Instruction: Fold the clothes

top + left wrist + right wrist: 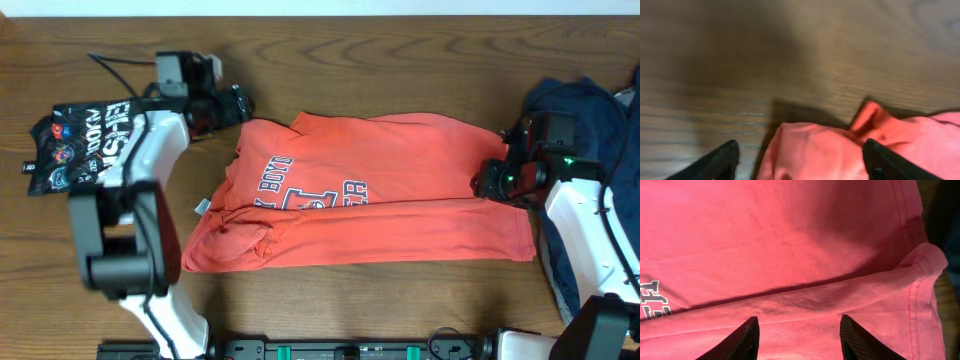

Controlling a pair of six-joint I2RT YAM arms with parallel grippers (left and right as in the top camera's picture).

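From above, we see the orange-red T-shirt (pixel 400 170) lying across the middle of the table (pixel 400 60), chest print up, with its near long edge laid as a band along the front, so we judge a lengthwise fold to be under way. The left gripper (pixel 240 108) sits at the shirt's far left corner and the right gripper (pixel 490 182) at its right edge, one at each end, probably so the cloth can be lifted evenly. A folded black T-shirt (pixel 75 145) lies well to the left, and a navy garment (pixel 585 105) is heaped at the right. In the left wrist view, the jaws stand wide apart just above a bunched corner of the shirt (pixel 810 155), gripping nothing. In the right wrist view, the jaws are likewise spread and empty, hovering over the soft ridge (pixel 840 292) where the cloth doubles over, which looks to us like the next place to pinch.
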